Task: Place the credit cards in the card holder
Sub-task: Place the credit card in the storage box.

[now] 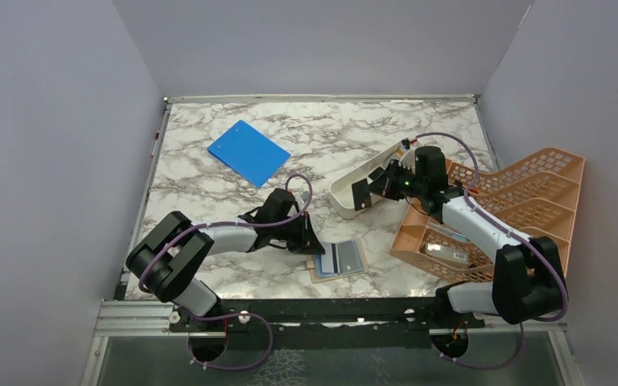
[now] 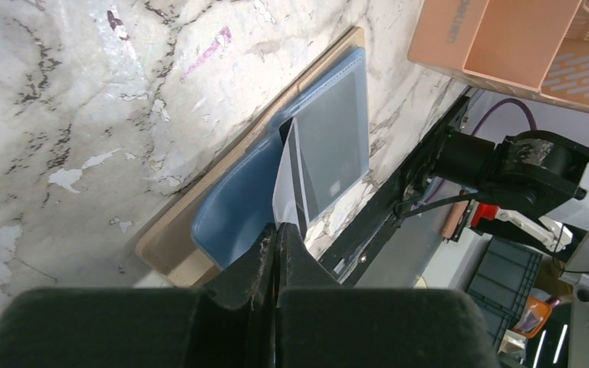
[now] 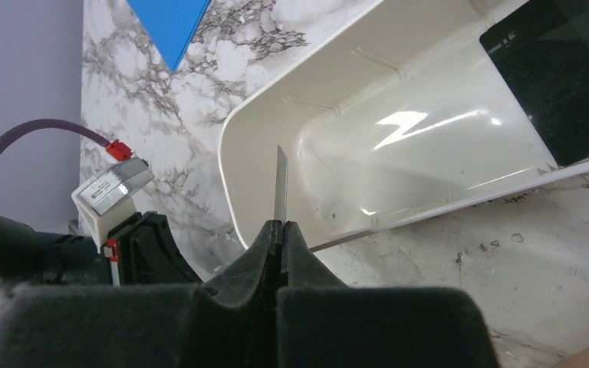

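Tan card holder (image 2: 162, 241) lies open flat near the marble table's (image 1: 209, 169) front edge. The left gripper (image 2: 278, 234) pinches a white striped card (image 2: 285, 184) just over it. Farther back, the right gripper (image 3: 280, 230) clamps a black card (image 1: 361, 195) above the white tray (image 3: 399, 84) — another black card (image 3: 560, 69) lies inside.

Your left claw (image 2: 277, 239), at 6 o'clock, pinches a white striped card (image 2: 289, 180) over the tan card holder (image 2: 170, 247) on the marble table (image 2: 69, 115); an orange rack (image 2: 506, 46) sits at 1 o'clock.
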`<state>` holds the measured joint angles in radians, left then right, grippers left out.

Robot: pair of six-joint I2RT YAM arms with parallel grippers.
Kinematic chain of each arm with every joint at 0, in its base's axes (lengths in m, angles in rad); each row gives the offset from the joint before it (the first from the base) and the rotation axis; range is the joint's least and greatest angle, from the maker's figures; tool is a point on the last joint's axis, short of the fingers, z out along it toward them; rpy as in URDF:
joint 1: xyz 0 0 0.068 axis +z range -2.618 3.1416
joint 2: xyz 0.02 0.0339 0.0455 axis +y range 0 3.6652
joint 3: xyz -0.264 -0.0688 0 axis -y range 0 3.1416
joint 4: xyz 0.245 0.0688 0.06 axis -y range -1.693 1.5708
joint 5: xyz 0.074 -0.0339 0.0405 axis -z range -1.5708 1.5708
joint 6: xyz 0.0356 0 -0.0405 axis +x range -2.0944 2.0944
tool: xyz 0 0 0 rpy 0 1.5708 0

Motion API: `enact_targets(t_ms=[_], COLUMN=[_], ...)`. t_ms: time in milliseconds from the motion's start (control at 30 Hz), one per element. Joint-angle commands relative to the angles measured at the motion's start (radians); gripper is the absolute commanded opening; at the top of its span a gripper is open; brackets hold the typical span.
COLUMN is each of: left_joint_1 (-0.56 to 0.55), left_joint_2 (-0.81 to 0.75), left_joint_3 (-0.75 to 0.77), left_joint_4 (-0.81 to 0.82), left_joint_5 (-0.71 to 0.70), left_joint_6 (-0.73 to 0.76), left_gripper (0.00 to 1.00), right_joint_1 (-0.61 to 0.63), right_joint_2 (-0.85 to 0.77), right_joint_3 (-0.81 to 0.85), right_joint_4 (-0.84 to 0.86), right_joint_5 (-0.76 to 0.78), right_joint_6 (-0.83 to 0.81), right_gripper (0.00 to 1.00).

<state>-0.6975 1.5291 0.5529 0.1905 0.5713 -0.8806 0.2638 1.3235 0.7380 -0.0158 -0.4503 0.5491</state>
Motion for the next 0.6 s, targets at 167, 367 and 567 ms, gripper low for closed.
enact_targets(t_ms=[167,367,567], left_joint_1=[-0.019,-0.02,-0.02], left_joint_2=[-0.046,-0.037,-0.029], left_joint_3=[-0.032,-0.068,-0.085], left_joint_4=[0.083,0.086,0.092], left_joint_5=[-0.039,-0.091,-0.128], left_joint_6=[-0.09,-0.125,-0.155], left_gripper=[0.0,0.0,0.0], right_joint_1=[0.006,0.005,0.005], right_joint_2=[0.047,0.075,0.107], right_joint_3=[0.026,-0.008,-0.026], right_joint_4=[0.084,0.16,0.237], right_joint_5=[0.074,0.056,0.11], right_joint_6=[-0.015,0.024,0.055], right_gripper=[0.01,0.01,0.03])
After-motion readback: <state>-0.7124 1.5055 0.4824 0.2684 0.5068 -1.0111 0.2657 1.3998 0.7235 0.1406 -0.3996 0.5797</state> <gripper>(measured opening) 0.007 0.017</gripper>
